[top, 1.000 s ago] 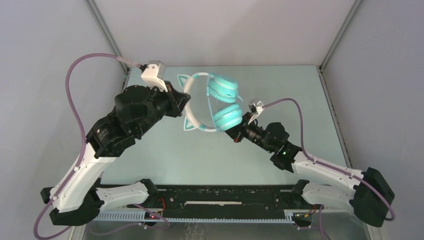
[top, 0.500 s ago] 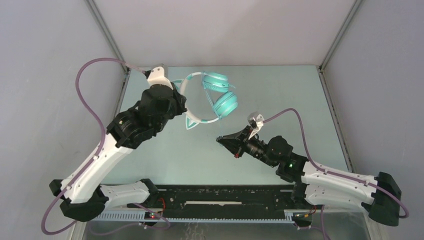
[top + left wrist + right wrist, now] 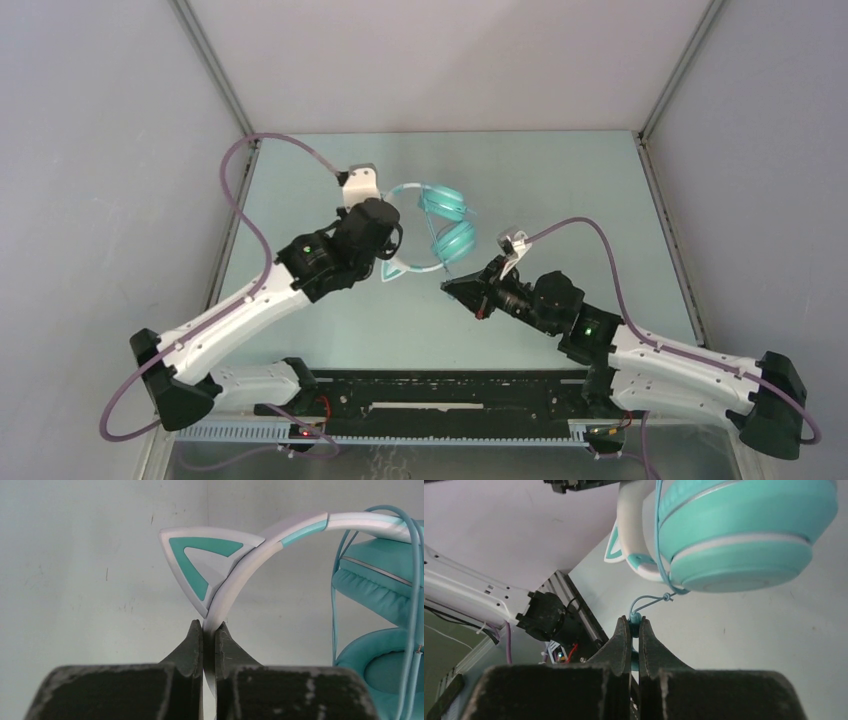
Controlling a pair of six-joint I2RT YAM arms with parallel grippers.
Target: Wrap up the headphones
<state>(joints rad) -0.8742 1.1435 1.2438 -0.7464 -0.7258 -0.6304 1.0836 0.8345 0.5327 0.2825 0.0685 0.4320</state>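
The headphones (image 3: pixel 445 225) with teal ear cups and a white cat-ear headband are held off the table mid-scene. My left gripper (image 3: pixel 390 240) is shut on the white headband (image 3: pixel 235 575) just below a cat ear (image 3: pixel 205 560). The ear cups (image 3: pixel 380 595) hang to the right in the left wrist view, with the thin teal cable (image 3: pixel 336 590) running over them. My right gripper (image 3: pixel 450 285) is shut on the cable's teal plug end (image 3: pixel 634 620), just below one ear cup (image 3: pixel 744 535).
The pale green table (image 3: pixel 560 190) is enclosed by grey walls at the back and sides. The black base rail (image 3: pixel 440 400) runs along the near edge. Purple arm cables (image 3: pixel 590 240) loop above both arms.
My left arm has moved down and toward the near edge, carrying the headphones with it. My right gripper has pulled back from the ear cup and now sits just below the headphones.
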